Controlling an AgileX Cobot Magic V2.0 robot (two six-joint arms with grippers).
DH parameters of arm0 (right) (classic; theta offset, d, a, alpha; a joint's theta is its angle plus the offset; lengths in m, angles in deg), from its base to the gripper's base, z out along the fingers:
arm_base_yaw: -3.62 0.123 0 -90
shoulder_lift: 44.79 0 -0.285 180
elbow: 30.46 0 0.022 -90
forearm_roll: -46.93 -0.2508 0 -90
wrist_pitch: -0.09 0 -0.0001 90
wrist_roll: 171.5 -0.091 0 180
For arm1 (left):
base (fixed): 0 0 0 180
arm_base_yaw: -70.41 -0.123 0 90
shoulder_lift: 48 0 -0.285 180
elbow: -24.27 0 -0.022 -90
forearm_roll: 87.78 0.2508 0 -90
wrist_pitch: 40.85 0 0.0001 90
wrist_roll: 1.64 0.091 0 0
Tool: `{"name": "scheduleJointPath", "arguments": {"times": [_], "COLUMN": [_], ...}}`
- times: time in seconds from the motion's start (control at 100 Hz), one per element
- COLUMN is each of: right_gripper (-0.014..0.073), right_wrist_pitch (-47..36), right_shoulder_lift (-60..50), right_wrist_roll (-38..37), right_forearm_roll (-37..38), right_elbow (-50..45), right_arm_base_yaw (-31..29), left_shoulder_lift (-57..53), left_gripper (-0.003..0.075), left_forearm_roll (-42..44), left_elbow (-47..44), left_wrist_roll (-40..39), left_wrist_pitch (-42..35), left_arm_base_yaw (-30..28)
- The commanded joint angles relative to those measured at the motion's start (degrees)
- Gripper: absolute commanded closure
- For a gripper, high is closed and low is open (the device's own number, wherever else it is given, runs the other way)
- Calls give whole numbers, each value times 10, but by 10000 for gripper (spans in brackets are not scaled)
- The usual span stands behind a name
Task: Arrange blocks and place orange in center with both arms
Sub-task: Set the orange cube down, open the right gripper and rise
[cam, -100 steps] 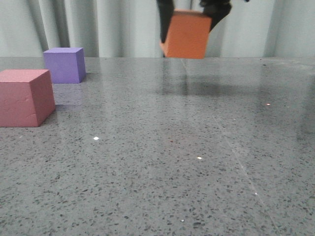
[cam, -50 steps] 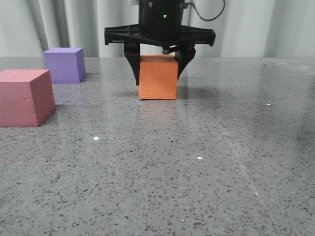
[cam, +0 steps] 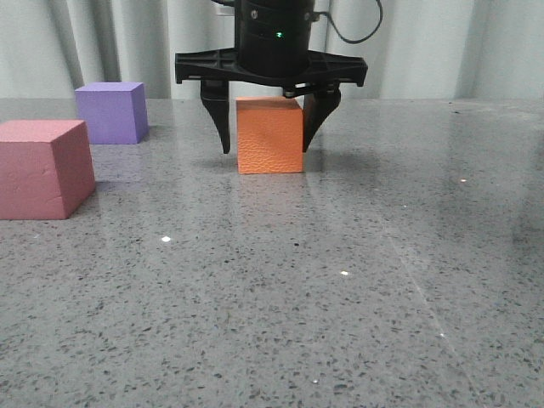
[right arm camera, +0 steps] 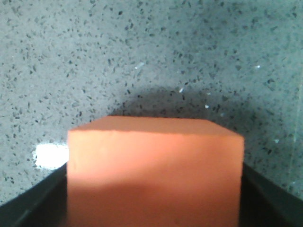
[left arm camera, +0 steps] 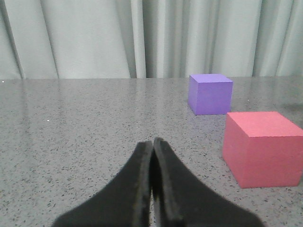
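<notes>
The orange cube (cam: 270, 136) rests on the table near the middle, smooth face toward the front camera. My right gripper (cam: 266, 150) hangs over it, open, one finger on each side with a small gap to the cube. In the right wrist view the orange cube (right arm camera: 156, 161) fills the space between the dark fingers (right arm camera: 28, 208). The purple cube (cam: 110, 112) stands at the back left, and the pinkish-red cube (cam: 42, 170) sits in front of it at the left edge. My left gripper (left arm camera: 153, 142) is shut and empty, low over the table, apart from the purple cube (left arm camera: 209, 93) and the pinkish-red cube (left arm camera: 262, 149).
The grey speckled stone table (cam: 340, 297) stretches across the view. A pale curtain (cam: 102, 42) hangs behind its far edge.
The right gripper brought the orange cube down from the air at the upper right and leftward onto the table, then opened its fingers and let it go. The other cubes have not moved.
</notes>
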Motion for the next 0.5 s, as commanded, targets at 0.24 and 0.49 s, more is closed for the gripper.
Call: {"name": "scheduleJointPath", "arguments": {"times": [0.24, 0.49], "right_gripper": [11, 11], "right_wrist_pitch": [28, 107], "right_shoulder_lift": [-45, -54], "right_wrist_roll": [1, 50], "right_forearm_roll": [25, 45], "right_elbow": [55, 169], "right_arm_base_yaw": [-2, -2], "left_shoulder_lift": [-18, -18], "left_gripper": [739, 739], "left_forearm_roll": [-5, -5], "left_elbow": [-31, -31], "left_wrist_roll": [-1, -1], "left_wrist_pitch": [-49, -49], "left_arm_base_yaw": [-1, -1]}}
